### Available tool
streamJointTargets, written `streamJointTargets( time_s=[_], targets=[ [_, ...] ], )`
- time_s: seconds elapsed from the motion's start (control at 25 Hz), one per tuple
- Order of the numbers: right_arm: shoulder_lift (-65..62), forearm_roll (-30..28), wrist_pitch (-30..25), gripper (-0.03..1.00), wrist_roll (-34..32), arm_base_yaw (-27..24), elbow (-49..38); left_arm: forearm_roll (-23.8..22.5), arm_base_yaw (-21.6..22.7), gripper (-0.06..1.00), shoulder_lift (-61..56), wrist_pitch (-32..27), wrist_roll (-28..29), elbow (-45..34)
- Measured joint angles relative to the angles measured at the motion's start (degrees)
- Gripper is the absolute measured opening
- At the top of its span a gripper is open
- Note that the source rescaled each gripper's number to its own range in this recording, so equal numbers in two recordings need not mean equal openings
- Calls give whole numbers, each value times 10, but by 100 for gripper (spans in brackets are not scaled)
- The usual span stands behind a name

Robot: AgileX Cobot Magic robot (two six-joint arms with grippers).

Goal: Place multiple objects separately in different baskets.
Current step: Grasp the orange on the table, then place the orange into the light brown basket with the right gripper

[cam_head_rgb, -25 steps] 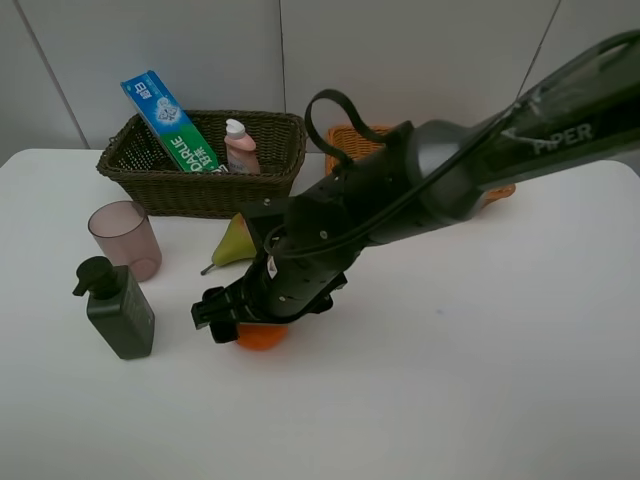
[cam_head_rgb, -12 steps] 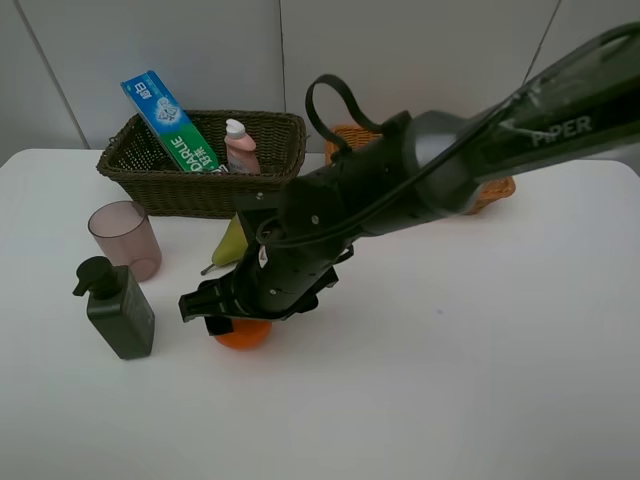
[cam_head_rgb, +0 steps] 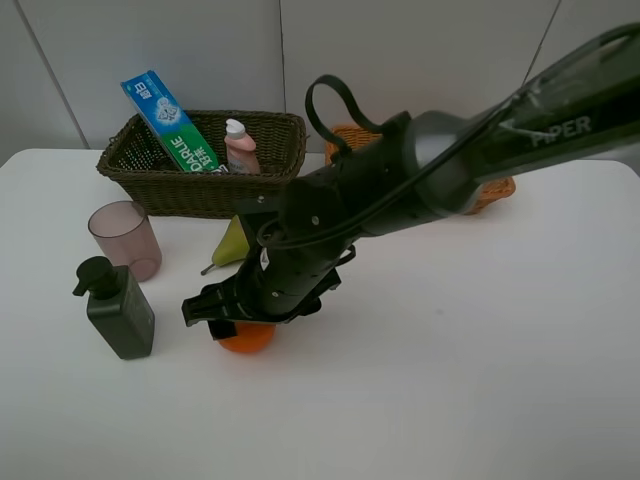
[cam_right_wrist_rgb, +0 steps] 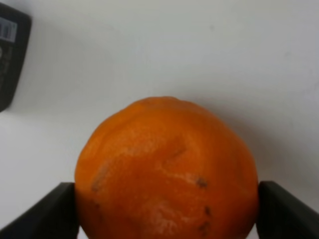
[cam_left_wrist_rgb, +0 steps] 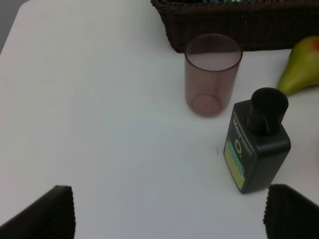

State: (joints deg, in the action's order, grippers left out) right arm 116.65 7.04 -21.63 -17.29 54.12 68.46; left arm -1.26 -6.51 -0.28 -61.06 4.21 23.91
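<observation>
The left gripper (cam_left_wrist_rgb: 169,211) was held spread open and empty in front of the dark olive-brown wicker basket (cam_head_rgb: 200,190). Rightward, also before that basket, the round orange fruit (cam_head_rgb: 247,339) was grasped on the white worktop (cam_head_rgb: 450,380) by the right gripper (cam_right_wrist_rgb: 167,211).

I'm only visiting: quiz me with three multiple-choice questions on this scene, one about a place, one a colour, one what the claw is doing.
1. The toothpaste box is: A on the floor; B in the dark basket; C held aloft.
2. The cup is: A pink; B blue; C white.
3. The right gripper is: A wide open; B out of sight; C closed on the orange.
B: it sticks up from inside it. A: translucent pink. C: both fingers touch the orange's sides.
</observation>
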Motion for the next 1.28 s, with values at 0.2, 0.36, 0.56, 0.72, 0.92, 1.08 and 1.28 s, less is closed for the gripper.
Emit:
streamJointTargets(
  time_s=[0.2,0.36,0.56,0.72,0.92,1.08,1.28],
  targets=[
    [0,0,-1,60,0,0,0,0,0,100,0,0,0,0],
    [0,0,-3,60,0,0,0,0,0,100,0,0,0,0],
    [-2,0,-6,60,0,0,0,0,0,100,0,0,0,0],
    [-11,0,-10,60,0,0,3,0,0,100,0,0,0,0],
    [-11,0,-22,60,0,0,6,0,0,100,0,0,0,0],
    [-12,0,-30,60,0,0,6,0,0,100,0,0,0,0],
    [-35,-12,-33,60,0,0,6,0,0,100,0,0,0,0]
  ],
)
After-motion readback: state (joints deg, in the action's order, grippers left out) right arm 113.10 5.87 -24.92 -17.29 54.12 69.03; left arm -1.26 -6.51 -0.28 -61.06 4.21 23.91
